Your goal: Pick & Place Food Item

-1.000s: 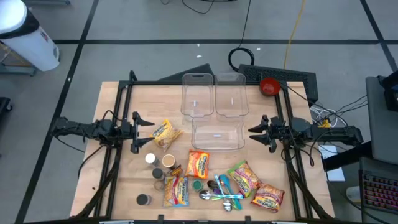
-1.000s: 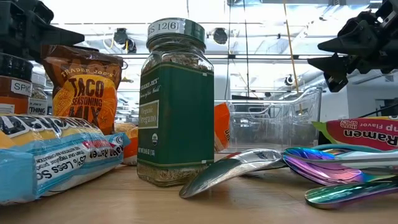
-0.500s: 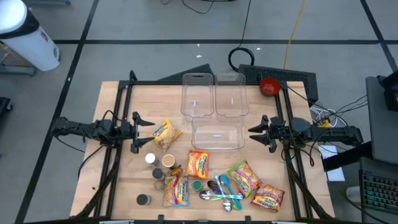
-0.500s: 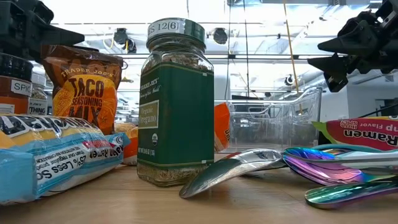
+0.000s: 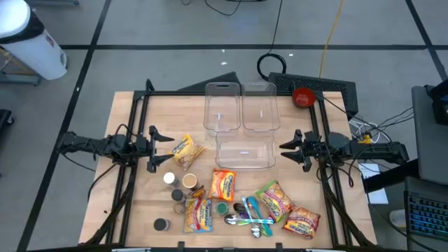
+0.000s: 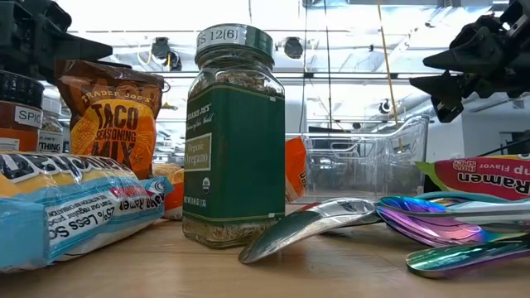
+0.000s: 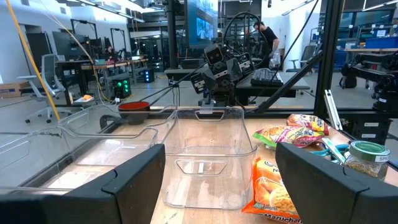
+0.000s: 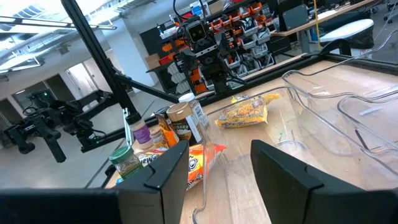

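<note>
The left tool (image 5: 155,148) hovers spread and empty, a yellow snack packet (image 5: 183,149) lying just beside it. The right tool (image 5: 294,150), also spread, waits beside the clear bin (image 5: 244,150).

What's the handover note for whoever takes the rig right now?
Left gripper: jaws open, empty, hovering at the table's left side beside the yellow snack packet.
Right gripper: jaws open, empty, at the right, next to the nearest clear bin.
Three clear bins, all empty; the other two sit behind it.
Ramen packets, spice jars and spoons lie loose at the front.
Done: nothing placed. Left: every pick.
</note>
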Controlling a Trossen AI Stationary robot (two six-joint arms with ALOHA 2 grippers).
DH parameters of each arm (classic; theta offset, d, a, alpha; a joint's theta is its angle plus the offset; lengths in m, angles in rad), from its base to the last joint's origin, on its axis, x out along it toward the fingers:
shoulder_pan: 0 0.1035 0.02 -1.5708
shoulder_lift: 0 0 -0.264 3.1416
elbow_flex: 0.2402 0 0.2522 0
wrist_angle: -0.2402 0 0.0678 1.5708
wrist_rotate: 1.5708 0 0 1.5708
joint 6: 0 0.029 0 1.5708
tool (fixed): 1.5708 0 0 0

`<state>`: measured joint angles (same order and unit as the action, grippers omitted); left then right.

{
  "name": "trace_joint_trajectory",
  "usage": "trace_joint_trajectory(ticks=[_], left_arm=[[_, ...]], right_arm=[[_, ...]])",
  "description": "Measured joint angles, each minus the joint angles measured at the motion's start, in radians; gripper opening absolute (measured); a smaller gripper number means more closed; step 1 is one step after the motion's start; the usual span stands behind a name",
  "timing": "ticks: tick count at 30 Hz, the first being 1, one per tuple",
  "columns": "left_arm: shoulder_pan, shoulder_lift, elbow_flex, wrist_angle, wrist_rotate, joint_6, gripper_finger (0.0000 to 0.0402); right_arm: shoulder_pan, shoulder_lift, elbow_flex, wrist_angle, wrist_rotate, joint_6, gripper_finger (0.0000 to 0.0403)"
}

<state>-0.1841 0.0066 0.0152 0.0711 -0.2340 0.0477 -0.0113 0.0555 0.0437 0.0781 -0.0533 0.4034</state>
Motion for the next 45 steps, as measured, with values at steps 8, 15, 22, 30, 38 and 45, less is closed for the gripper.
trace_joint_trajectory(ticks=[8,15,22,30,38,45], left_arm=[[0.000,0.000,0.000,0.000,0.000,0.000,0.0312],[0.000,0.000,0.000,0.000,0.000,0.000,0.0312],[0.000,0.000,0.000,0.000,0.000,0.000,0.0312],[0.000,0.000,0.000,0.000,0.000,0.000,0.0312],[0.000,0.000,0.000,0.003,0.000,0.000,0.0312],[0.000,0.000,0.000,0.002,0.000,0.000,0.0312]], right_arm=[[0.000,0.001,0.000,0.204,0.053,0.148,0.0167],[0.000,0.013,0.000,0.268,0.160,0.145,0.0167],[0.031,0.121,-0.031,0.498,-0.008,0.273,0.0167],[0.337,0.417,0.027,1.066,-0.133,-0.063,0.0170],[0.672,0.766,0.404,0.728,-0.048,-0.392,0.0251],[0.823,0.993,0.802,-0.136,0.169,-0.102,0.0296]])
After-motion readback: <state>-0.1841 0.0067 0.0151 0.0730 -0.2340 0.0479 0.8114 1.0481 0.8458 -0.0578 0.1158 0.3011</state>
